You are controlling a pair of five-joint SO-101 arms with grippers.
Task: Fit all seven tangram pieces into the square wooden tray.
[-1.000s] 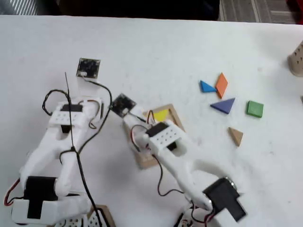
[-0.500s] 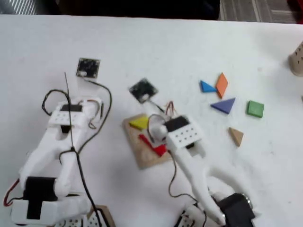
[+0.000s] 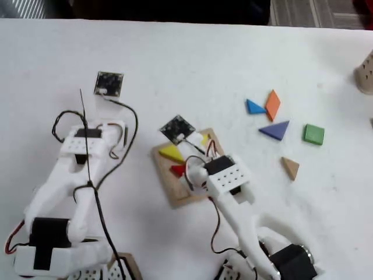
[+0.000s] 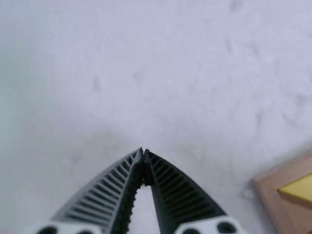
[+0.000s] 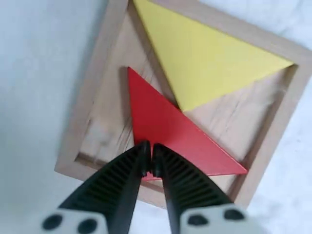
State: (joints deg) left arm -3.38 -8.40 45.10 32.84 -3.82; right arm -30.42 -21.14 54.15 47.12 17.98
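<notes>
The tray [image 5: 274, 136] is pale bare wood, matt, with the grain showing in streaks across its floor. The yellow triangle [image 5: 204, 58] and the red triangle [image 5: 170, 131] carry smooth, flat paint without shine. The counter [image 3: 192, 64] is white, matt and faintly mottled. The right end effector [image 5: 149, 161] and the left end effector [image 4: 144, 158] are ribbed black plastic, matt, set in smooth white plastic.

I've got the high camera looking steeply down on the counter [image 3: 192, 58] from well back. Left wrist camera's low over bare counter, clipping the tray [image 4: 265, 192] corner; right wrist sits close above that same tray.
</notes>
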